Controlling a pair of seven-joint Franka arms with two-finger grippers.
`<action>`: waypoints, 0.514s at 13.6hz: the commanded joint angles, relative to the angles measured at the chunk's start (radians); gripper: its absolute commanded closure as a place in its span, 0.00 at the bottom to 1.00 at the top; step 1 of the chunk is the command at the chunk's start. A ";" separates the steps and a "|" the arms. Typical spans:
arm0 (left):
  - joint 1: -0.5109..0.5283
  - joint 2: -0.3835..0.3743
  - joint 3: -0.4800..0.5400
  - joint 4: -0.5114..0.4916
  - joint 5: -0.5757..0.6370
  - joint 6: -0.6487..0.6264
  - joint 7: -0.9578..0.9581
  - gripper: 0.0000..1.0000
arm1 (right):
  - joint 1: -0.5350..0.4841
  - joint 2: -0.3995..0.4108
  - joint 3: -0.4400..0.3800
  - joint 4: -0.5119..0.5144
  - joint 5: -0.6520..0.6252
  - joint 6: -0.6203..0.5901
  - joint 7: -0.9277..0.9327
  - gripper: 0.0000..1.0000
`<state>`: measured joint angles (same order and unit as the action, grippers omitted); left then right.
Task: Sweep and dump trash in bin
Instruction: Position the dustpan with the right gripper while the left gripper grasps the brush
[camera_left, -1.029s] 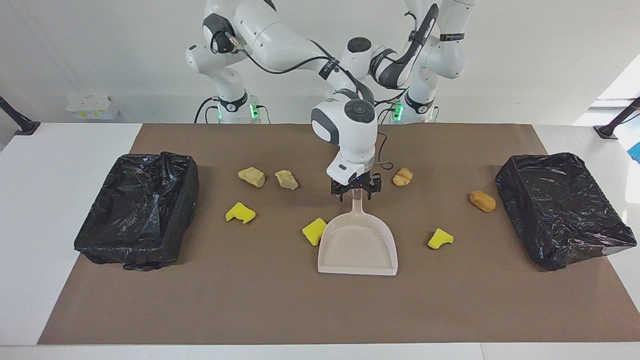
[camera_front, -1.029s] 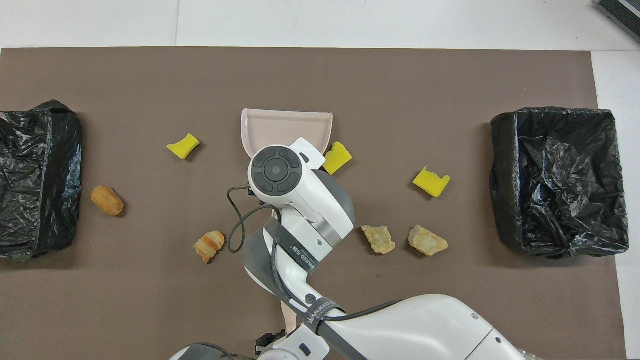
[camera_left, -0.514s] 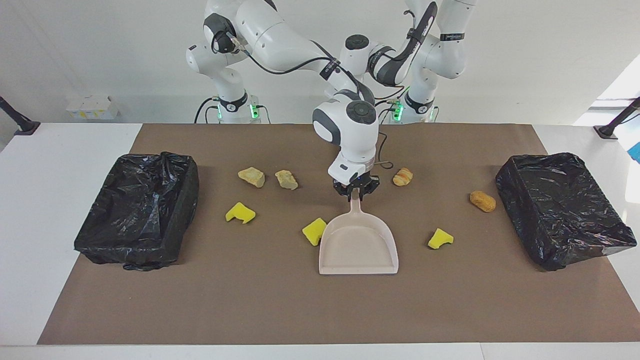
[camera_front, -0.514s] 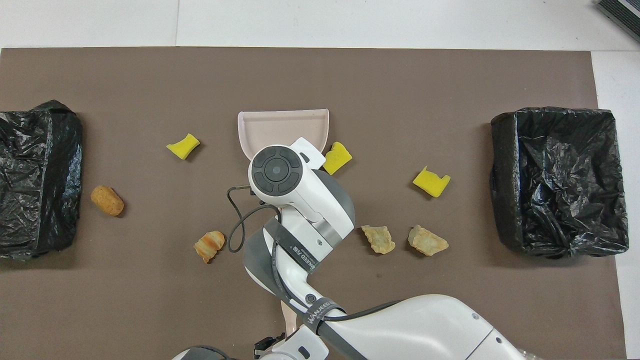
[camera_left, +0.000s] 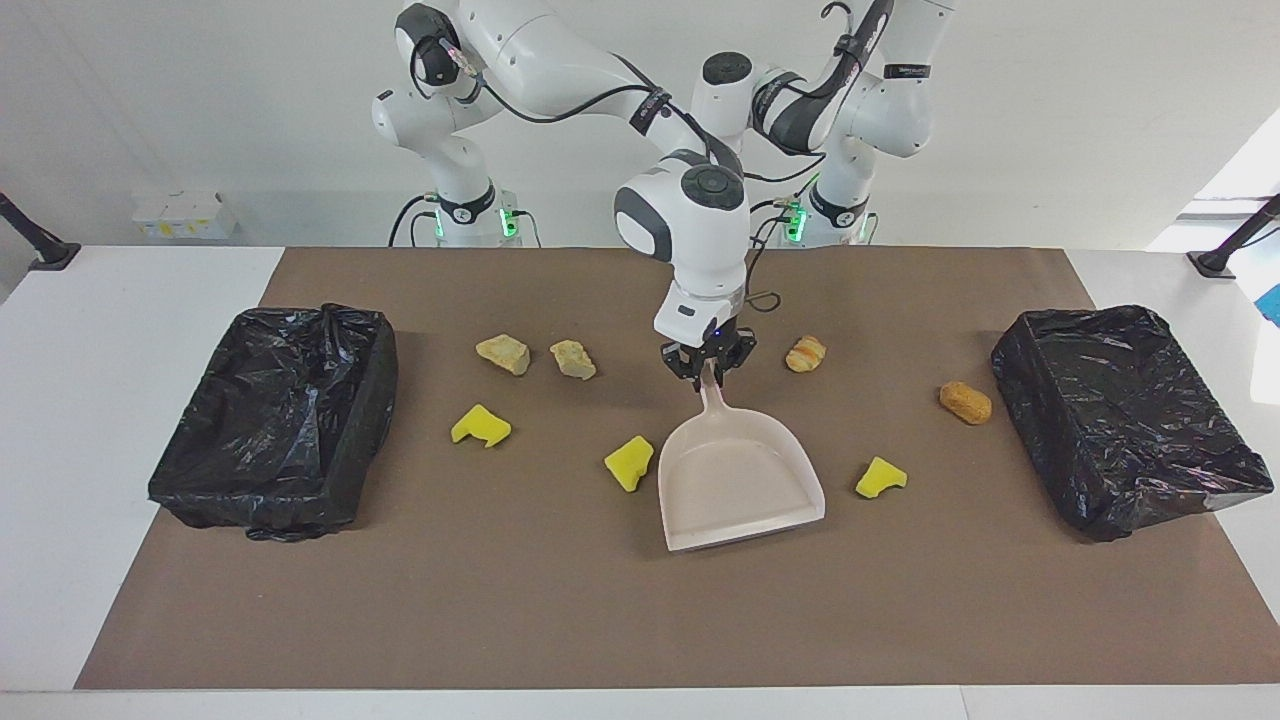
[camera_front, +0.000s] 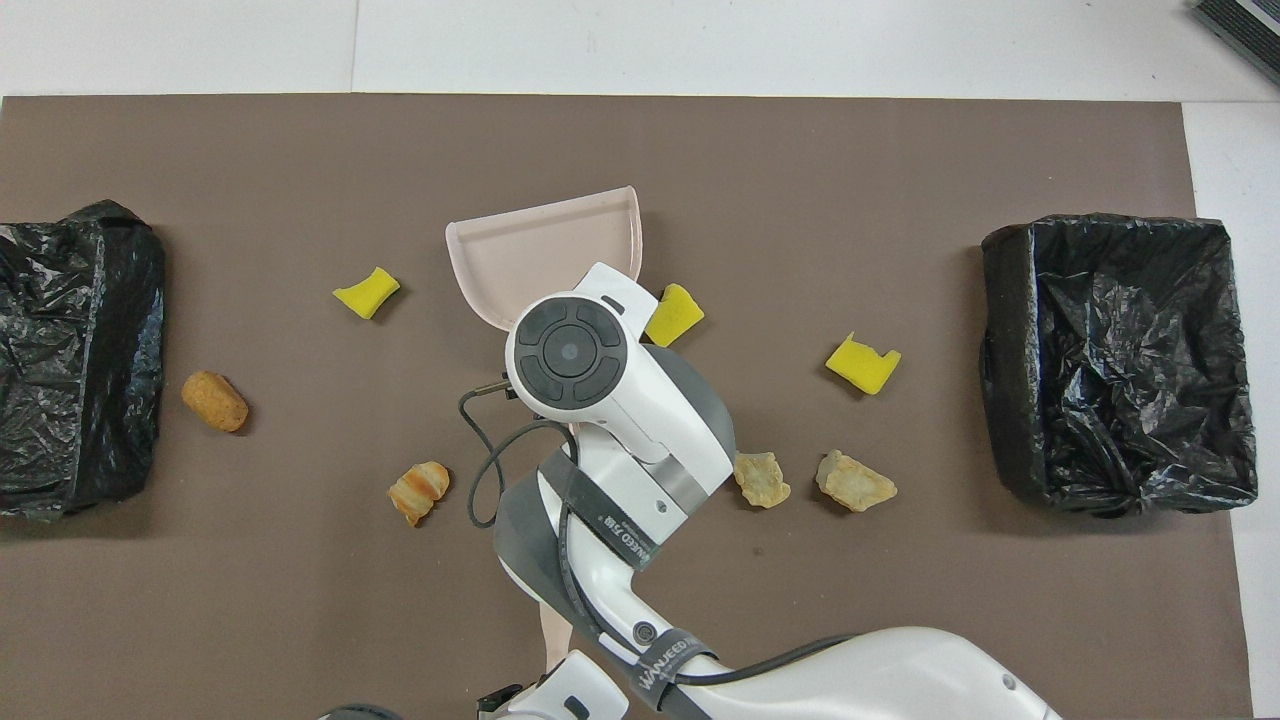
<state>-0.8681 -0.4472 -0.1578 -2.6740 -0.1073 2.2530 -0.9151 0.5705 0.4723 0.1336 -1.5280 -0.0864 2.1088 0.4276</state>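
We see the right gripper (camera_left: 708, 372) over mid-tabletop (camera_left: 80, 420), its jaws clamped on the handle of the beige dustpan (camera_left: 735, 480). The pan's mouth points away from the robots. The trash (camera_left: 629, 463) lies loose around it: three yellow chunks, two pale lumps nearer the robots and two brown pieces toward the left arm's end. A black-lined bin (camera_left: 290, 420) sits at each end. The left gripper (camera_front: 505, 697) waits with jaws closed on a pale handle.
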 joint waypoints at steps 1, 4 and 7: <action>0.070 -0.128 -0.005 -0.017 -0.003 -0.120 0.012 1.00 | -0.041 -0.066 0.009 -0.075 -0.006 0.008 -0.206 1.00; 0.168 -0.176 -0.003 -0.014 0.006 -0.199 0.054 1.00 | -0.072 -0.066 0.009 -0.090 -0.009 0.008 -0.428 1.00; 0.334 -0.165 -0.006 -0.007 0.015 -0.216 0.099 1.00 | -0.106 -0.066 0.009 -0.098 -0.013 -0.012 -0.737 1.00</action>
<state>-0.6450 -0.5993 -0.1548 -2.6749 -0.1012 2.0624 -0.8514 0.4905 0.4367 0.1326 -1.5890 -0.0865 2.1078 -0.1545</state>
